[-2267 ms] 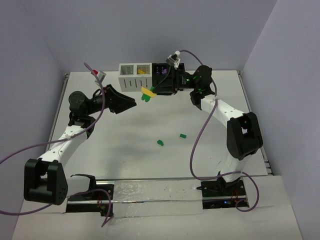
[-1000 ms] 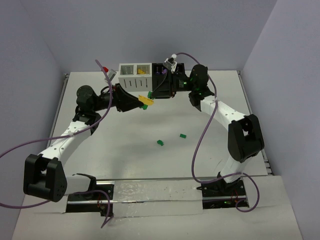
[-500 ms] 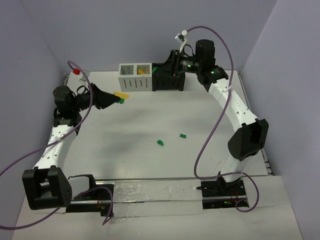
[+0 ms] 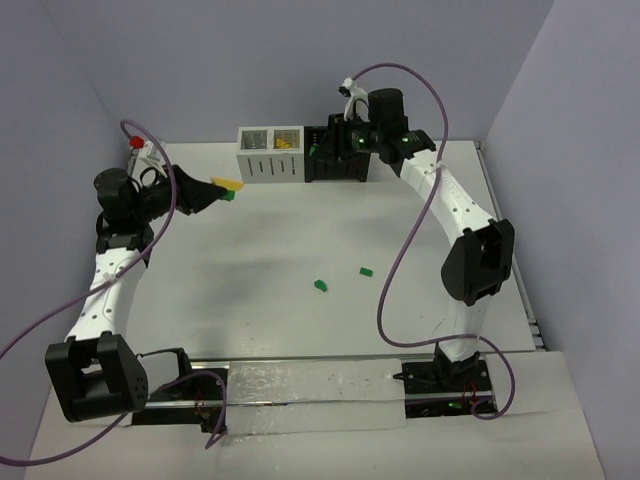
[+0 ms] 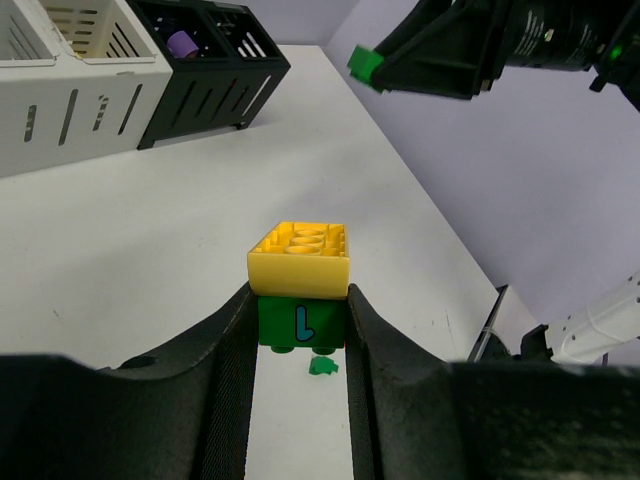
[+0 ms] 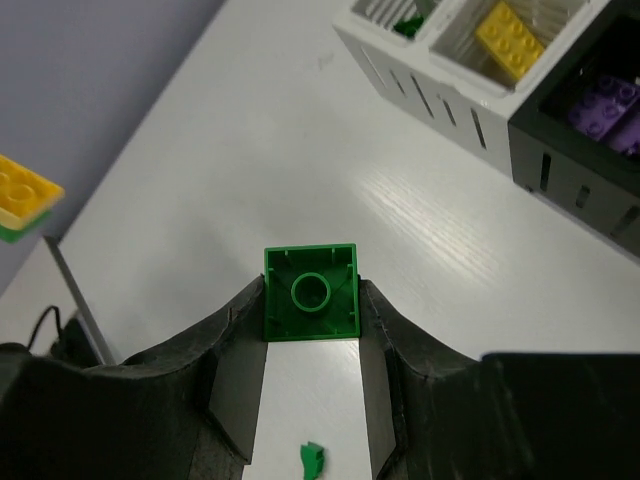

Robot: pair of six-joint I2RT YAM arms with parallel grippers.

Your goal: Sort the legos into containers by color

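Two grippers each have a brick pinched, jaws parted only as far as the brick's width. The left gripper [image 5: 298,300] clamps a small stack, a yellow plastic studded brick [image 5: 300,262] sitting on a green plastic brick marked with a blue letter [image 5: 300,322]; its fingers press the green one's sides and the stack is held off the white table [image 4: 280,240]. Ahead of this gripper and off to its left stands the row of containers, the white slotted two-compartment bin [image 5: 70,95] joined to the black slotted two-compartment bin [image 5: 205,90], well apart from the fingertips. The right gripper [image 6: 310,305] grips a square green plastic brick [image 6: 310,292] by two opposite sides, hollow underside facing the wrist camera. The bins lie ahead of this gripper and to its right, a yellow brick [image 6: 510,38] in one white compartment and purple bricks [image 6: 600,110] in a black one. Two small loose green bricks [image 4: 320,286] [image 4: 366,271] lie on the table, far from both grippers
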